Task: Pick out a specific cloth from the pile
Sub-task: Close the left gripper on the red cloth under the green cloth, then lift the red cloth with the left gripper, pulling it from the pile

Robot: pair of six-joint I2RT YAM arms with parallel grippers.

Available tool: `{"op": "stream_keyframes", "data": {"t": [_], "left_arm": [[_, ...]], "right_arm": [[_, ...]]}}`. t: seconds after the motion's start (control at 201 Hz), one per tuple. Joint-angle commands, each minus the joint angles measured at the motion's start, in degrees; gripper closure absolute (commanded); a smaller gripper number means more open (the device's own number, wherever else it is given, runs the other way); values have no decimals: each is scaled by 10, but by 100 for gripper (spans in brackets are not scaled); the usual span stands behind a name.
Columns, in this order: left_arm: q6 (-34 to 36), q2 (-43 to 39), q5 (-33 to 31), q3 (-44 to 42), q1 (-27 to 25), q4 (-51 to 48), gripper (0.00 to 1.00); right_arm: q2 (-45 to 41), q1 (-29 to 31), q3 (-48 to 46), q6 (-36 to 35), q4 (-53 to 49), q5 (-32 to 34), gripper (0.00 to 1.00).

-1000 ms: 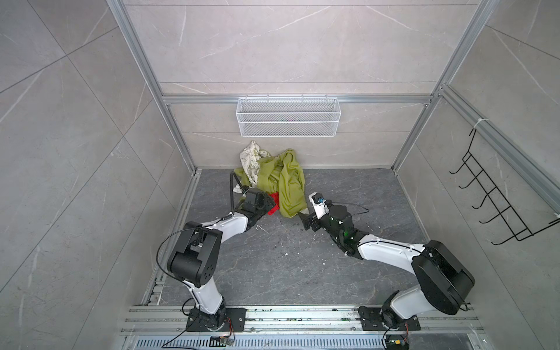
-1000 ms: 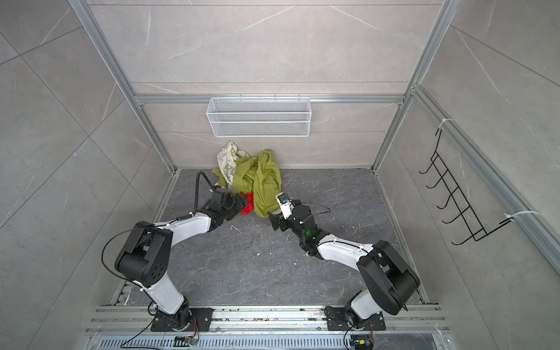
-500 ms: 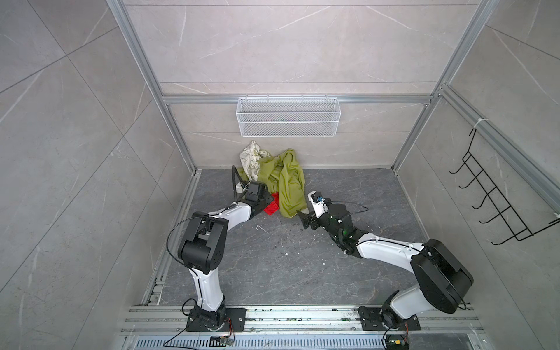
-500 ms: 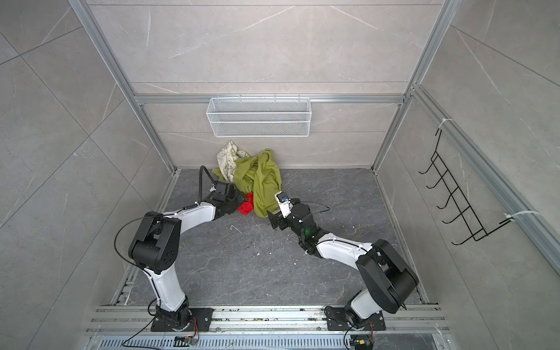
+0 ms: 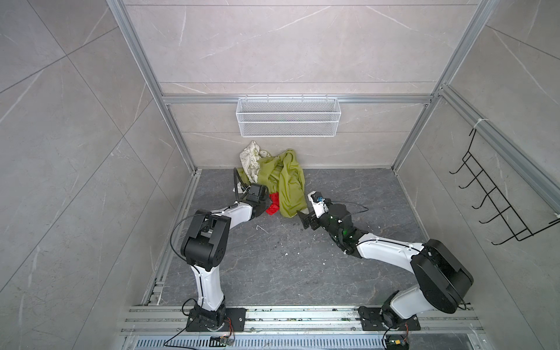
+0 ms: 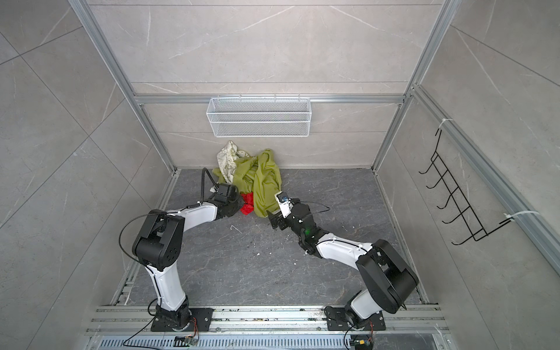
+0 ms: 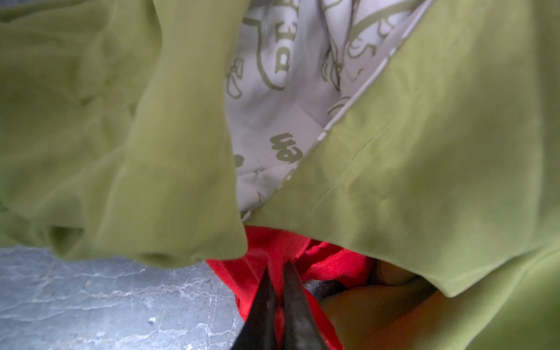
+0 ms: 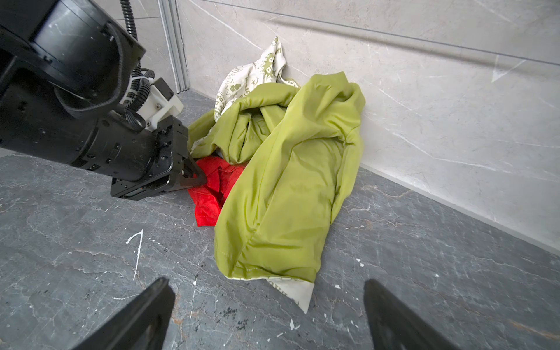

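The red cloth (image 5: 272, 205) (image 6: 247, 205) sticks out at the front left foot of the pile (image 5: 288, 185) (image 6: 263, 185), mostly covered by the olive-green cloth (image 8: 288, 181). My left gripper (image 7: 277, 266) (image 8: 198, 178) is shut, and a fold of the red cloth (image 7: 333, 263) (image 8: 209, 194) is pinched between its tips low on the floor. My right gripper (image 8: 266, 283) (image 5: 305, 221) stands open just in front of the pile's right front corner, holding nothing. A white printed cloth (image 8: 257, 75) (image 7: 288, 91) lies behind and under the green one.
The pile leans on the back wall near the left corner post (image 5: 181, 145). A white wire basket (image 5: 288, 121) hangs on the wall above it. A black hook rack (image 5: 500, 206) is on the right wall. Small white scraps (image 8: 138, 248) dot the grey floor.
My left gripper reached further into the pile's foot and closed on the red cloth. The right arm has stayed where it was, still open.
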Motion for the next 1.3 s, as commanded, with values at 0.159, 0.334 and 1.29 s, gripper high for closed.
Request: {"op": "stream_keyframes", "data": {"t": [0.159, 0.334, 1.29], "left_arm": [[43, -31, -17, 19, -2, -20, 100], [72, -49, -17, 39, -2, -42, 100], [155, -132, 23, 140, -13, -115, 100]], "right_arm": [[-31, 4, -12, -7, -13, 13, 0], [-44, 3, -7, -4, -28, 19, 0], [-73, 6, -4, 7, -43, 21, 0]]}}
